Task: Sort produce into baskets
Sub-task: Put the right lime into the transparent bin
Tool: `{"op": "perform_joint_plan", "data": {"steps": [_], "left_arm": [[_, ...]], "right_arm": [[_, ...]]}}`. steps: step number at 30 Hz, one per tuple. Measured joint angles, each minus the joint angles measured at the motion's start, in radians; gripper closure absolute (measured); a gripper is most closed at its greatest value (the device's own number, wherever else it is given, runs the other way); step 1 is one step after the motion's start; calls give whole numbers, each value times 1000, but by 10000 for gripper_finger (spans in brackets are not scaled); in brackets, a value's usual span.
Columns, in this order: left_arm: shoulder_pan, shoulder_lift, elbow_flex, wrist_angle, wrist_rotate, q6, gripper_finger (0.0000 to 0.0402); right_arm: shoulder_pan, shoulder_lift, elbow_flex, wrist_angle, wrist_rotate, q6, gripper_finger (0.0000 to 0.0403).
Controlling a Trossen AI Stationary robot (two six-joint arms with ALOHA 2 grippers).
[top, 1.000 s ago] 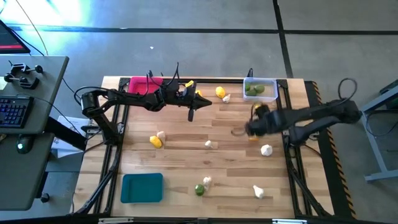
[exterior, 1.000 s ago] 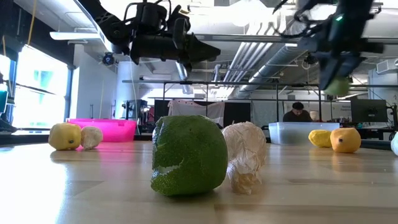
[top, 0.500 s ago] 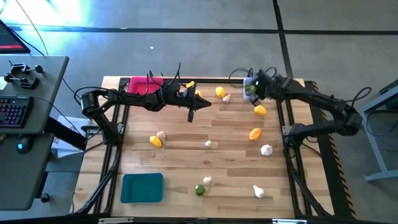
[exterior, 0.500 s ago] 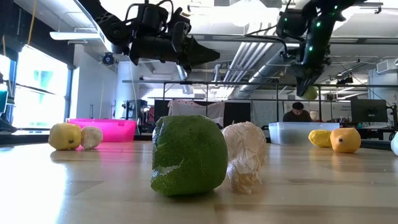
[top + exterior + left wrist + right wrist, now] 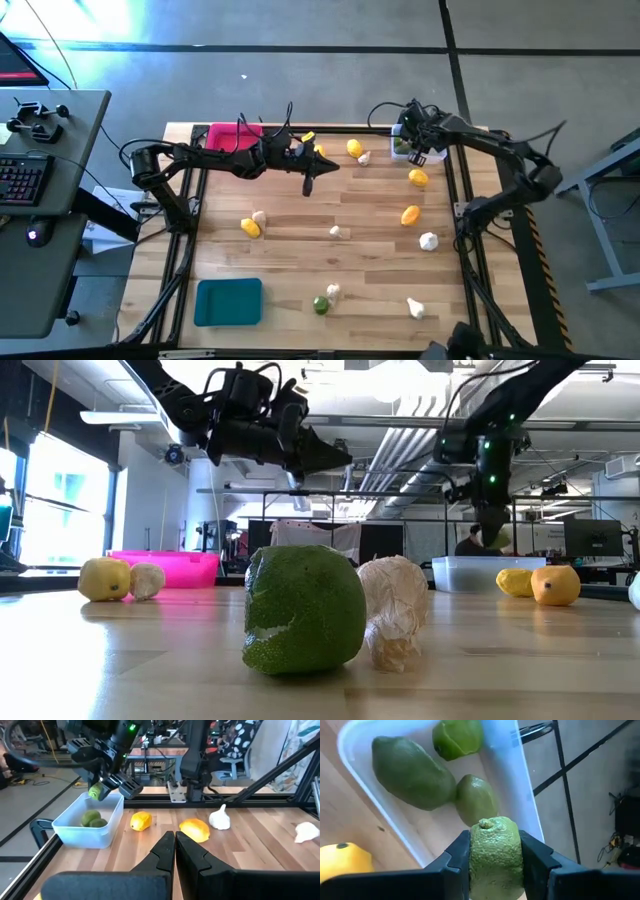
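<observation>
One green lime (image 5: 496,850) sits clamped between the right gripper's (image 5: 495,857) two dark fingers, held above the clear basket (image 5: 517,785) at the bench's far right corner. Inside that basket lie three more limes (image 5: 412,772), all on its floor. In the left wrist view the held lime (image 5: 96,791) hangs over the basket's far rim (image 5: 90,827).

Just off the clear basket, toward the bench's near edge, rests a lemon (image 5: 418,178), with another lemon (image 5: 409,214) farther toward the near edge and a garlic bulb (image 5: 428,240) beyond it. A lemon (image 5: 353,148) and a small garlic bulb (image 5: 365,157) sit beside each other along the far edge, between the clear basket and the pink basket (image 5: 222,135).

The left gripper (image 5: 308,184) hangs above the bench's far middle, near the pink basket, its fingers pressed together on nothing. Another lemon (image 5: 250,227) touches a garlic bulb (image 5: 260,216) toward the left side. The teal basket (image 5: 228,302) stands at the near left corner, seemingly with nothing in it, though the high view is coarse. A lime (image 5: 320,305) and garlic bulb (image 5: 332,292) lie together near the near edge.
</observation>
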Motion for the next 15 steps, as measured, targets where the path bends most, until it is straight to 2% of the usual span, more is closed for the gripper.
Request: {"op": "perform_joint_plan", "data": {"steps": [5,15], "left_arm": [[0,0,0,-10,-2,0,401],[0,0,0,-13,-2,0,401]], "right_arm": [[-18,53,0,29,-14,-61,301],[-48,83,0,30,-147,-111,294]]}}
